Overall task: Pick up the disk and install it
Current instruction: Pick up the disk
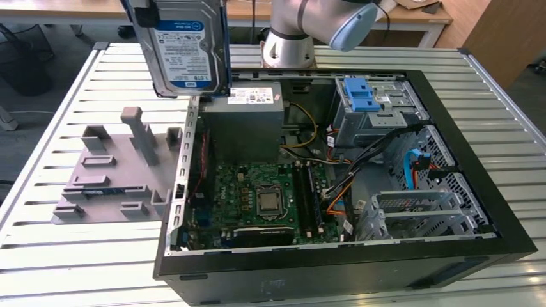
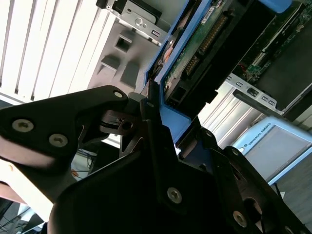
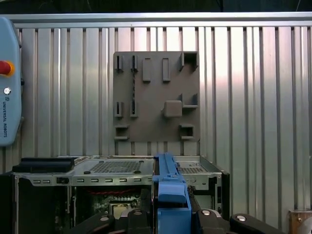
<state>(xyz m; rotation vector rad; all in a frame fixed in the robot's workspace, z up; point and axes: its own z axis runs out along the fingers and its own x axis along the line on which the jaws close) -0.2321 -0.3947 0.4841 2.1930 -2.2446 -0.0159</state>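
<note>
The black two-finger gripper (image 2: 169, 123) is clamped on the blue plastic bracket of the flat silver hard-drive disk (image 1: 188, 48), which hangs upright in the air (label towards the exterior camera). It is above the open black computer case (image 1: 477, 192), over the wall on the exterior view's left, just by the grey power-supply box (image 1: 243, 128). Beyond, a grey slotted fixture plate (image 1: 111, 179) lies on the white slatted table (image 1: 51, 256).

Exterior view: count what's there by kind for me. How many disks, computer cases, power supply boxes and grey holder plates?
Disk: 1, raised above the table
Computer case: 1, open
Power supply box: 1, inside the case
Grey holder plate: 1, beside the case
Total: 4
</note>
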